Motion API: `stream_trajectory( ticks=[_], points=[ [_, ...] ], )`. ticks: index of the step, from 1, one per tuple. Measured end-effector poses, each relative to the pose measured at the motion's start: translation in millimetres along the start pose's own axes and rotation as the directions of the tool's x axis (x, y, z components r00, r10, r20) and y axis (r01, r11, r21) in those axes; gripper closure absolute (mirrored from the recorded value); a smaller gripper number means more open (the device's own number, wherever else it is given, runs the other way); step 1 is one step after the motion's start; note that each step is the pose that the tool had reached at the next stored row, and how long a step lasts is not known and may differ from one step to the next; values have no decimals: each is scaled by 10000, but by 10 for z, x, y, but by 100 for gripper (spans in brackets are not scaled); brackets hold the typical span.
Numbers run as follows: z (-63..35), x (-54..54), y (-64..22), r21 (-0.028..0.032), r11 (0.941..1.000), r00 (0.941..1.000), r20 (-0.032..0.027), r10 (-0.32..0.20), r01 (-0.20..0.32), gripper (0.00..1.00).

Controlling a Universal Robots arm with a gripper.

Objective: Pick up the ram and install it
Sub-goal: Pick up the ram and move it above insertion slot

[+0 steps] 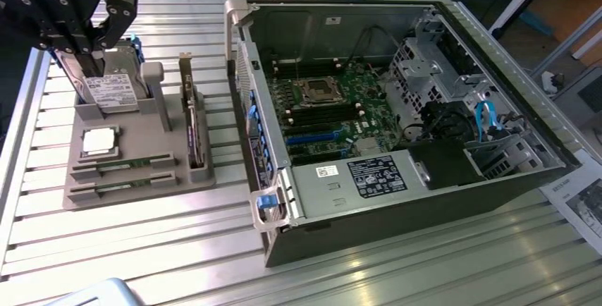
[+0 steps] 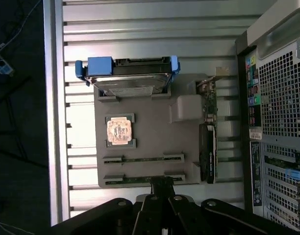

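Two ram sticks, thin green boards, lie in parallel slots of a grey holder (image 1: 141,200): one (image 1: 123,167) and one (image 1: 120,185). The wrist view has them as one ram stick (image 2: 142,159) and another ram stick (image 2: 135,179). In the exterior view my black gripper (image 1: 83,56) hangs high over the far end of the holder, above the hard drive (image 1: 113,91). From the wrist, the gripper (image 2: 162,182) is shut with nothing in it, and its tip lines up with the nearer stick.
The holder also carries a square processor chip (image 1: 99,142) and an upright dark expansion card (image 1: 194,133). On the exterior view's right an open computer case (image 1: 489,101) lies on the slatted metal table (image 1: 141,264), its motherboard (image 1: 329,108) exposed.
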State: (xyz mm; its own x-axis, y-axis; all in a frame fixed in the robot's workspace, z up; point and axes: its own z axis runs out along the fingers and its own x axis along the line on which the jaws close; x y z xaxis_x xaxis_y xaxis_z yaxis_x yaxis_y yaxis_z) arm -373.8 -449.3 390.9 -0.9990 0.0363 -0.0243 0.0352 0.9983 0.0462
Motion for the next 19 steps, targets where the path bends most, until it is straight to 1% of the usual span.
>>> stream_trajectory(
  ticks=[3, 6, 8, 10, 13, 14, 16, 17, 19],
  points=[
    [0, 0, -1, -11, 9990, 9989, -22, -458, 458, 90],
    [0, 0, -1, -29, 9942, 9942, -48, -1075, 1075, 90],
    [0, 0, -1, -37, 9907, 9907, -61, -1358, 1358, 90],
    [0, 0, -1, -49, 9851, 9850, -76, -1722, 1721, 90],
    [0, 0, -1, -60, 9785, 9785, -90, -2061, 2061, 90],
    [0, 0, -1, -65, 9753, 9752, -96, -2210, 2210, 90],
    [0, 0, -1, -81, 9647, 9646, -113, -2634, 2633, 90],
    [0, 0, -1, -85, 9608, 9607, -118, -2772, 2771, 90],
    [0, 0, -1, -93, 9550, 9549, -126, -2965, 2964, 90]
  ],
)
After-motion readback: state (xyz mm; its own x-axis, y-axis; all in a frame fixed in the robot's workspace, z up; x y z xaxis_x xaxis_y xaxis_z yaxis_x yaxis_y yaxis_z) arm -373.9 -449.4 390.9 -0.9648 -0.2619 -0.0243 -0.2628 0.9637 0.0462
